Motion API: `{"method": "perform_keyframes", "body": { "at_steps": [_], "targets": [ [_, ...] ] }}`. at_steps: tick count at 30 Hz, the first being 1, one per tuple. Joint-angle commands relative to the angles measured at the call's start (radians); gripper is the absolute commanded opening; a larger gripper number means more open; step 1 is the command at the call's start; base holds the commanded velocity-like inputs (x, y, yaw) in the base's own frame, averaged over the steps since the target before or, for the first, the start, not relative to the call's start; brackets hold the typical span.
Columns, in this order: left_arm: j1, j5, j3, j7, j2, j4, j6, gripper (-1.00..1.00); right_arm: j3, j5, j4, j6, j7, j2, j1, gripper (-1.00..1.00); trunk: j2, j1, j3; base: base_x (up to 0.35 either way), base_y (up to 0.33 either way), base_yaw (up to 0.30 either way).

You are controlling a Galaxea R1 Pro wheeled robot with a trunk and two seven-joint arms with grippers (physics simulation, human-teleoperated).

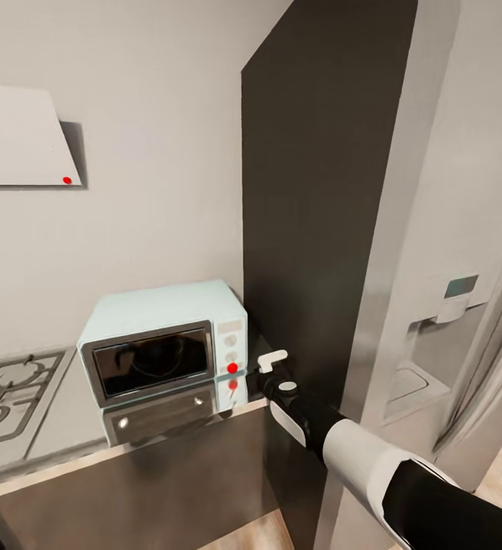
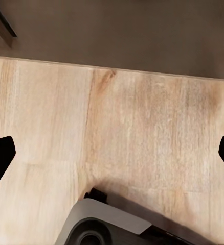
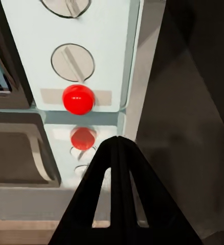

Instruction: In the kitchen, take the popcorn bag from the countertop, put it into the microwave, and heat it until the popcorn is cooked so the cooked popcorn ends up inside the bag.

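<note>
The pale mint-blue microwave [image 1: 163, 344] stands on the glossy grey countertop [image 1: 63, 416] with its dark glass door closed. My right gripper [image 1: 266, 359] is shut, its tips just to the right of the red button [image 1: 232, 368] at the bottom of the knob panel. In the right wrist view the closed black fingers [image 3: 117, 168] point at that panel, a little below and right of the red button [image 3: 78, 99], apart from it. My left gripper [image 2: 112, 153] hangs open over the wooden floor with nothing in it. The popcorn bag and the popcorn are out of view.
A tall dark panel [image 1: 319, 198] and a grey fridge [image 1: 449, 252] with a dispenser rise right of the microwave. A gas hob [image 1: 10, 393] lies to its left, under a white hood [image 1: 21, 137]. The robot's base [image 2: 107, 227] sits below my left gripper.
</note>
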Motion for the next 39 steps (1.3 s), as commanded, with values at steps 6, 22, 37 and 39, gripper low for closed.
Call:
{"method": "perform_keyframes", "body": {
  "at_steps": [6,22,37,39],
  "targets": [
    [0.000,0.001,0.003,0.000,-0.001,-0.002,-0.001,1.00,0.010,0.001,-0.058,-0.010,-0.007,0.000,0.039,-1.00,-0.002,0.001,-0.002,0.037,0.017,0.001],
    [0.000,0.002,0.003,-0.001,0.000,-0.001,-0.001,1.00,0.008,0.000,-0.044,-0.015,-0.012,0.000,0.044,-1.00,-0.002,0.001,-0.002,0.050,0.000,0.080],
    [0.000,0.001,0.003,-0.001,0.000,-0.001,-0.001,1.00,0.009,0.000,-0.001,-0.043,-0.011,0.000,0.054,-1.00,-0.002,0.001,-0.002,0.046,0.000,0.000],
    [0.000,0.001,0.003,-0.001,0.000,0.000,-0.001,1.00,0.009,0.000,-0.001,-0.043,-0.011,0.000,0.055,-1.00,-0.002,0.001,-0.002,0.020,0.000,0.000]
  ]
}}
